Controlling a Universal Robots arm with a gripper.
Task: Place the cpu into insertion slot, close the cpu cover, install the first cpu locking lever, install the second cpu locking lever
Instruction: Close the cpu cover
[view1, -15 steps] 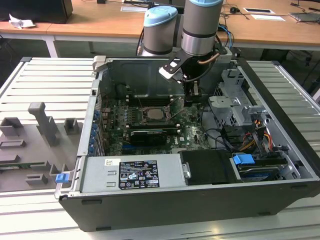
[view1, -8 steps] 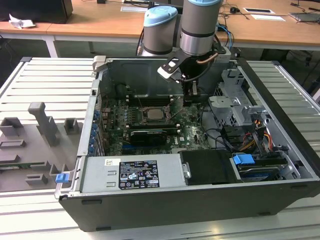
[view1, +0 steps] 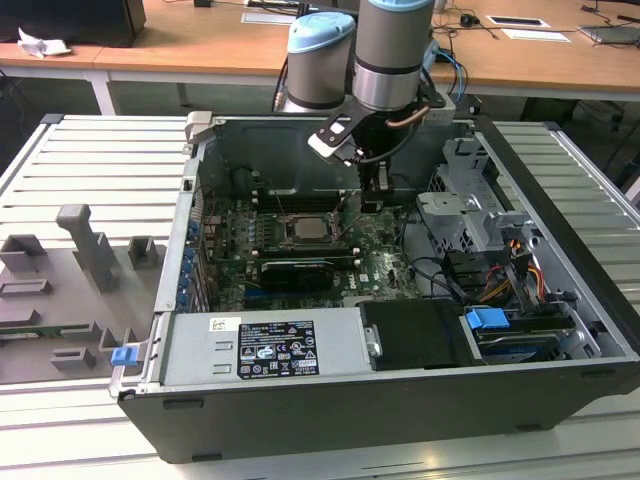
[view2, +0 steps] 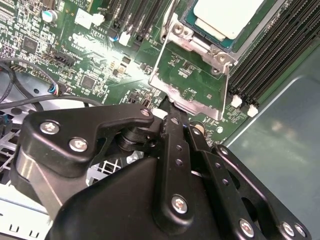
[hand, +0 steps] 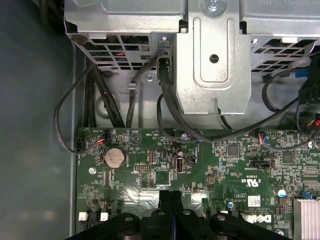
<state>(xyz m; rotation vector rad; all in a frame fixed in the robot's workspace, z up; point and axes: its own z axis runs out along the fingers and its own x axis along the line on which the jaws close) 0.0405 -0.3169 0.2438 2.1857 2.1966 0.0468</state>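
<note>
One cpu (view2: 225, 17) is seated in the insertion slot (view2: 215, 42); the open cpu cover (view2: 187, 97) is met at its free edge by the gripper (view2: 171, 111), jaws pressed together, slot beyond.

It was a robotics lab: an open computer case (view1: 400, 400) sat on a slatted metal table (view1: 90, 170), wooden desks (view1: 200, 55) behind.

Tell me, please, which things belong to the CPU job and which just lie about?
Job: pale silver square cpu; dark silver-rimmed insertion slot; thin silver cpu cover; black gripper.
Lying about: blue plastic clip; grey moulded blocks; round silver battery.
</note>
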